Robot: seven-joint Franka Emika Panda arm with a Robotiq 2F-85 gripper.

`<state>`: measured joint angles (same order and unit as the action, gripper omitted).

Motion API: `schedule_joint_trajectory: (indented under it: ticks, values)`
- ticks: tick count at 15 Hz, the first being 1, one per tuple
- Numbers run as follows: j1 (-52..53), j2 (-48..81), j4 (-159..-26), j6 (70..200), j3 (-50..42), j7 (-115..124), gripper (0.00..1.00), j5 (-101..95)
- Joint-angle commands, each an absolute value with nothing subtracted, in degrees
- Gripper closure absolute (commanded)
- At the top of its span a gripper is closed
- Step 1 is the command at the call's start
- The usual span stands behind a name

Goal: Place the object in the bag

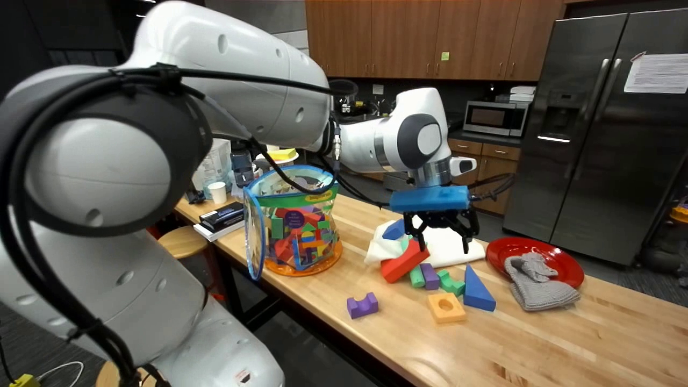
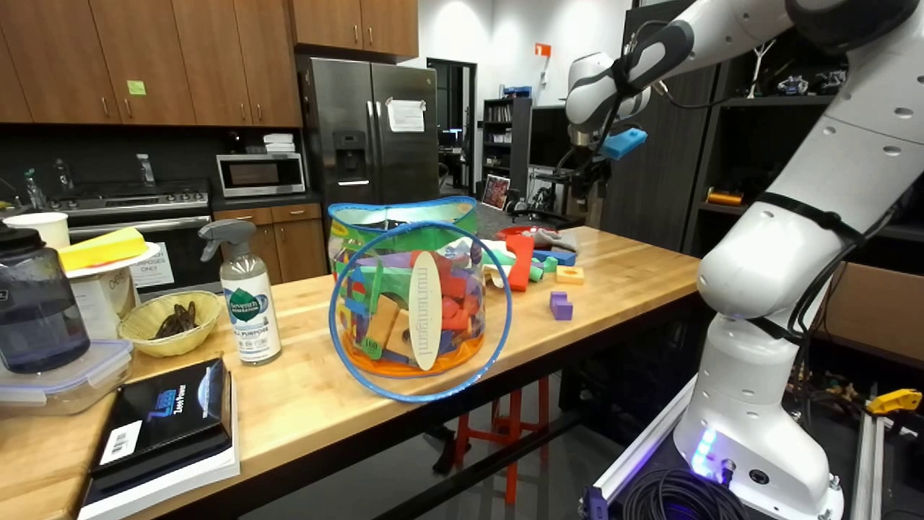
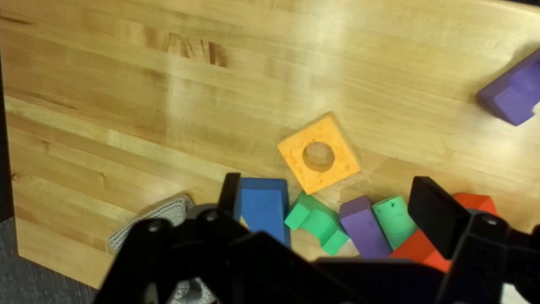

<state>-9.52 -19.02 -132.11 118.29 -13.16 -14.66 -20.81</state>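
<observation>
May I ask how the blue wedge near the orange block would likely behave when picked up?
The blue wedge is probably stiff, given its crisp, straight edges. Its slanted side could slip or twist in the gripper. Flat faces make rolling unlikely.

In the wrist view, your gripper (image 3: 327, 190) partly hides the blue wedge (image 3: 262, 209) below; the farther purple block (image 3: 509, 93) is cropped.

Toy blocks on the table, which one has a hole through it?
The orange square block: it alone among the loose ones shows a round hole through its middle.
</observation>
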Motion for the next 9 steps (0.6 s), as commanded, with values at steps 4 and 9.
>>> schedule_joint_trajectory:
  ticks: [4, 9]
  values:
    - [-12.39, -5.56, -128.71, 133.34, -18.02, -24.63, 0.0, -19.28]
    - [-13.25, 2.98, -126.1, 137.6, -17.59, -32.2, 0.0, -13.1]
